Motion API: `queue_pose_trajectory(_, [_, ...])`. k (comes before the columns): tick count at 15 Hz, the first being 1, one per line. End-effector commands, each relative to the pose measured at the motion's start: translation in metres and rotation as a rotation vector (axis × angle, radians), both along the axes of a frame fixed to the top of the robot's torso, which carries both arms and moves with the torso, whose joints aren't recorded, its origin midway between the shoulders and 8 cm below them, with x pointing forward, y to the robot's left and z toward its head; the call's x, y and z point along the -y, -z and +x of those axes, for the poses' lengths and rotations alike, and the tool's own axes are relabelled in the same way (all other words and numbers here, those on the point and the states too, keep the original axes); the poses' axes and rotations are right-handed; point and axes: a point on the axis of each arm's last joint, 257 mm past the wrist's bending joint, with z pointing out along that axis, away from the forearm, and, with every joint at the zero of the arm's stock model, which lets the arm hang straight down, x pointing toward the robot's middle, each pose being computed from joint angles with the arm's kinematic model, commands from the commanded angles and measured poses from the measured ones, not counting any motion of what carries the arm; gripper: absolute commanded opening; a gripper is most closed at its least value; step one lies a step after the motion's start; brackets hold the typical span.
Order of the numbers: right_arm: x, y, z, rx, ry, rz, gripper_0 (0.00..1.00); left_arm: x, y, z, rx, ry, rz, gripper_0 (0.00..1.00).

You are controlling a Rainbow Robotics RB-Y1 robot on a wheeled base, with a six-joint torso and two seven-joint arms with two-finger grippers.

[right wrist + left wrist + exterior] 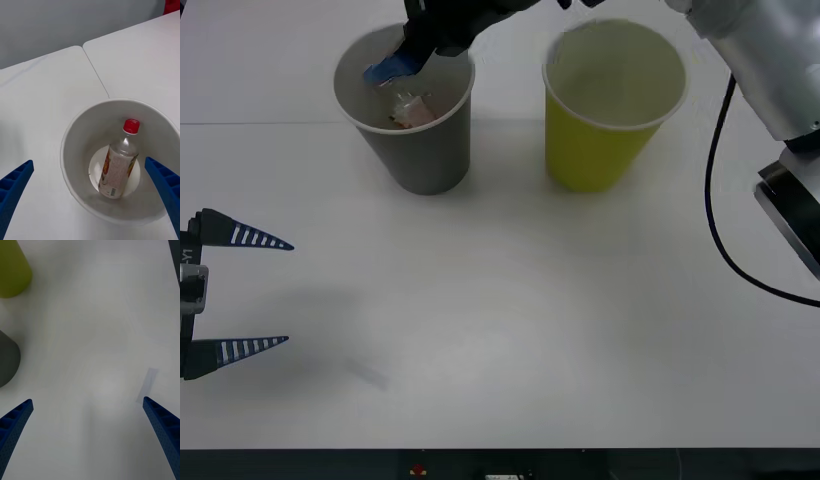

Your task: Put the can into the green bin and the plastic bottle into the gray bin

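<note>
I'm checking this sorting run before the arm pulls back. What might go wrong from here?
1. The right hand hangs open just above the gray bin, one finger near the rim; a sideways retreat might clip it and tip the bin.
2. The plastic bottle leans inside against the wall, so a knock could shift it.
3. The green bin stands close beside, within the arm's likely path.

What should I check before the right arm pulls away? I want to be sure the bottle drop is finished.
1. Plastic bottle inside the gray bin: ok.
2. Right gripper open above the bin, holding nothing: ok.
3. Gray bin upright: ok.
4. Green bin upright beside it: ok.
5. Can inside the green bin: cannot tell.
6. Left gripper open, low at the table's left side: ok.
</note>
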Motion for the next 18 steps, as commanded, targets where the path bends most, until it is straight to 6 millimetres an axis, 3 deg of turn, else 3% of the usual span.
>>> queue_pose_trajectory(1, [0.034, 0.004, -0.02, 0.011, -0.028, -0.009, 1.0, 0.0, 0.0, 0.0, 0.0, 0.0, 0.0, 1.0])
queue_pose_trajectory(4, [0.065, 0.008, -0.044, 0.037, -0.061, 0.007, 1.0, 0.0, 0.0, 0.0, 0.0, 0.0, 0.0, 1.0])
queue_pose_trajectory(12, [0.161, 0.05, -0.115, 0.117, -0.082, -0.03, 1.0, 0.0, 0.0, 0.0, 0.0, 0.0, 0.0, 1.0])
queue_pose_trajectory(18, [0.215, 0.083, -0.16, 0.112, -0.12, -0.056, 1.0, 0.0, 0.0, 0.0, 0.0, 0.0, 0.0, 1.0])
